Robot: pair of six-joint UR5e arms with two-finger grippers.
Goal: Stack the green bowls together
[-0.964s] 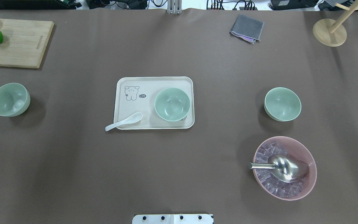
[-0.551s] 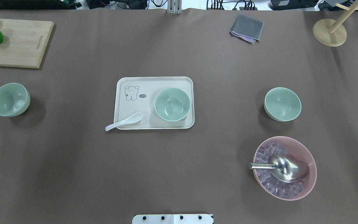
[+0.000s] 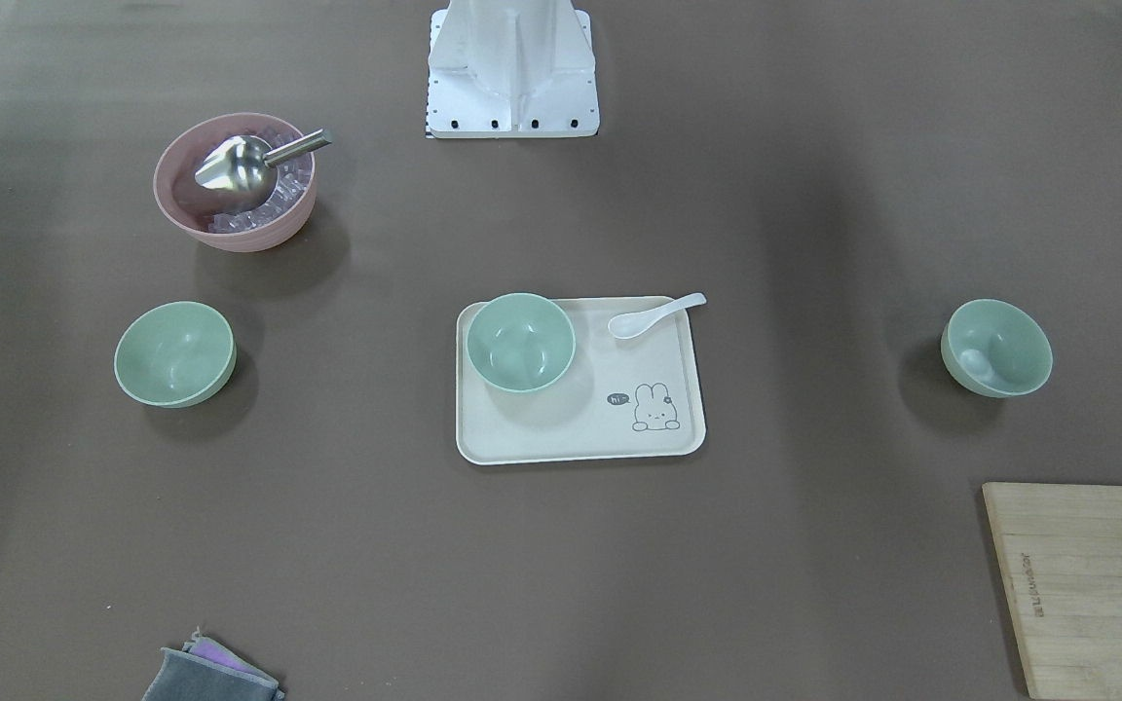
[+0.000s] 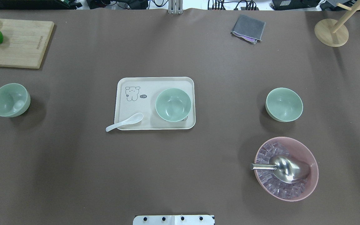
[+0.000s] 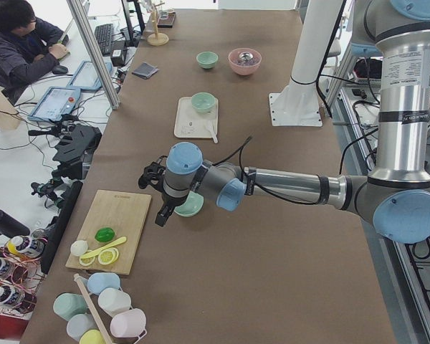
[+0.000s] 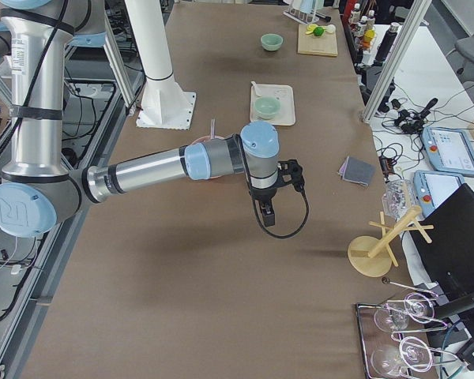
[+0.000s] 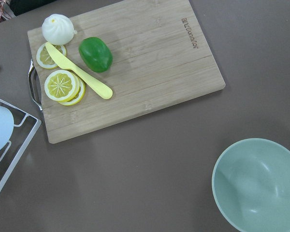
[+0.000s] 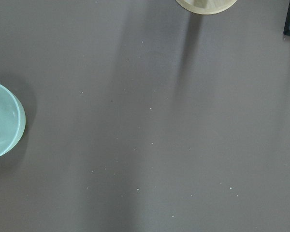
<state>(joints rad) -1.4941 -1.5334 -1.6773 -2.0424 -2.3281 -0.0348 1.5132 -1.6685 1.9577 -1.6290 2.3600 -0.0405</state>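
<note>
Three pale green bowls stand apart on the brown table. The left bowl [image 4: 10, 100] sits alone and also shows in the left wrist view [image 7: 258, 186]. The middle bowl [image 4: 173, 104] stands on the cream tray [image 4: 155, 82]. The right bowl [image 4: 284, 104] shows at the right wrist view's left edge [image 8: 2, 125]. My left gripper [image 5: 161, 215] hangs to the left of the left bowl [image 5: 190, 206]. My right gripper [image 6: 268, 215] hangs over the table near the right bowl, which the arm hides there. I cannot tell whether either gripper is open or shut.
A white spoon [image 4: 125, 122] lies over the tray's front left corner. A pink bowl [image 4: 311, 175] with ice and a metal scoop stands near the right bowl. A cutting board [image 4: 17, 43] with fruit, a grey cloth [image 4: 248, 28] and a wooden stand [image 4: 331, 31] line the far side.
</note>
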